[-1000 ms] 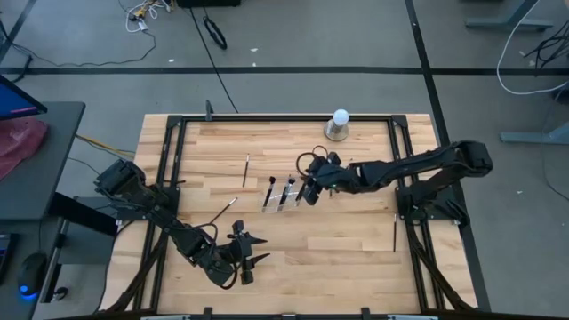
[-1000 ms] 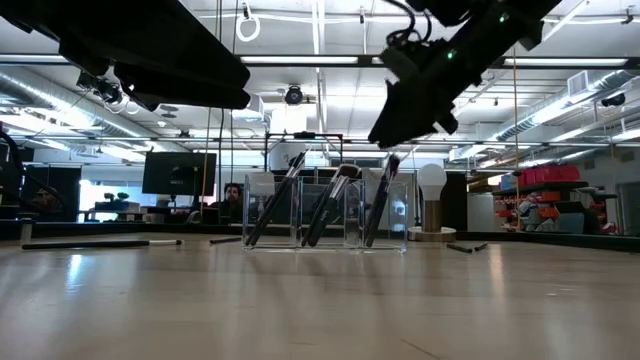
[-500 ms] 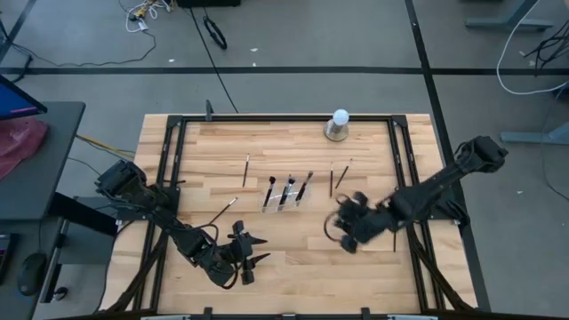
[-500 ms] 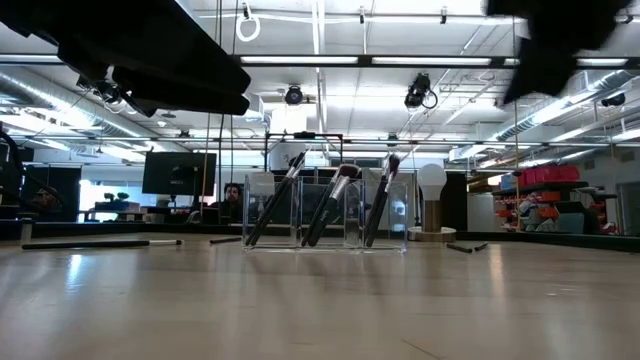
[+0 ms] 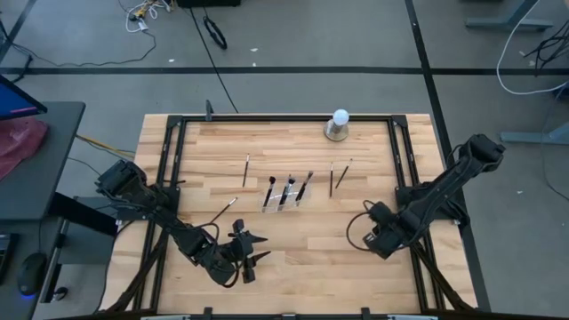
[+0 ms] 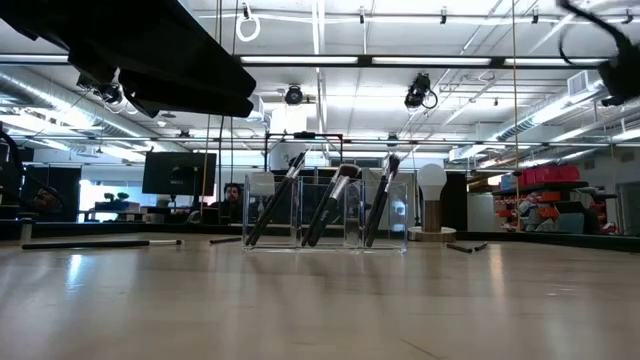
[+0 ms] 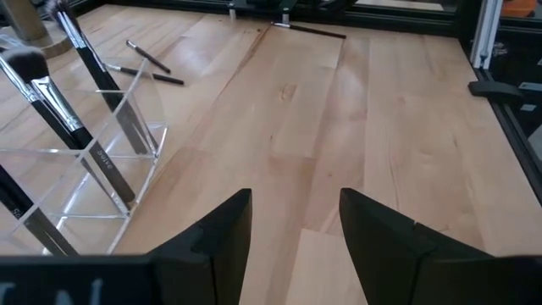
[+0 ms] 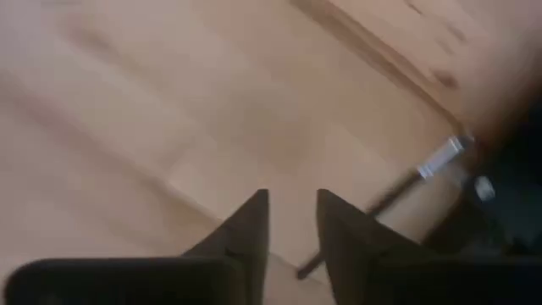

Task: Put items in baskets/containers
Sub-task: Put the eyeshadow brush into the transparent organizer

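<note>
Your left gripper [image 5: 249,253] parked at desk's [image 5: 293,258] near-left, fingers [image 7: 220,233] spread, empty. Mid-desk, clear holder [image 5: 283,197] carries three brushes [image 5: 289,189]; loose ones lie either side. Your right gripper [image 5: 378,238] low at right edge, fingers [image 8: 246,233] parted, holding nothing. Stray brush [image 5: 395,236] lies just beside them toward frame rail, long axis running near-to-far. Right arm clearly nearer.

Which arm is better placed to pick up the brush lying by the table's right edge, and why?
Probably the right. The right gripper hovers open close to that brush, which shows just ahead of it in its wrist view. The left gripper waits across the table, open.
</note>
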You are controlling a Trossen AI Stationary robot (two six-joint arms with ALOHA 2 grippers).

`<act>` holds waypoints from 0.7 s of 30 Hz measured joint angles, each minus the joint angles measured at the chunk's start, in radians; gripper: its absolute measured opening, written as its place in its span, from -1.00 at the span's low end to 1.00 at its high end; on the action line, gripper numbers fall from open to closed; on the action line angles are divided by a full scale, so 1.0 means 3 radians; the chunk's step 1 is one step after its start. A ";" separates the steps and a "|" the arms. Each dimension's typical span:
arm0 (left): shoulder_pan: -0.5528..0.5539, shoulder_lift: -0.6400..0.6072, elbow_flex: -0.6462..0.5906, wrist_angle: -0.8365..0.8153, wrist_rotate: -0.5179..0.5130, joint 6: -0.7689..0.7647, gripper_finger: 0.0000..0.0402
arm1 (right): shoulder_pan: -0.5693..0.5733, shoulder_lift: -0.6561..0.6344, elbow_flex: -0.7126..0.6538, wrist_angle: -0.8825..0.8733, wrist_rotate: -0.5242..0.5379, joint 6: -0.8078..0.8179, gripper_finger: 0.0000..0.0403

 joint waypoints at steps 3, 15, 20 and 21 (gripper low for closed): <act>0.0000 0.0000 0.0000 -0.0002 0.0000 0.0000 -0.07 | 0.0065 0.0000 -0.0258 0.0028 -0.0305 0.0594 -0.33; 0.0000 0.0000 0.0000 -0.0037 0.0001 0.0090 -0.07 | 0.0256 -0.0015 -0.1029 0.0857 -0.0544 0.1626 -0.51; 0.0000 0.0000 0.0000 -0.0051 0.0000 0.0095 -0.07 | 0.0263 -0.0018 -0.1060 0.0895 -0.0414 0.1622 -0.67; 0.0000 0.0001 0.0000 -0.0052 0.0001 0.0098 -0.07 | 0.0264 -0.0007 -0.1026 0.0889 -0.0375 0.1569 -0.70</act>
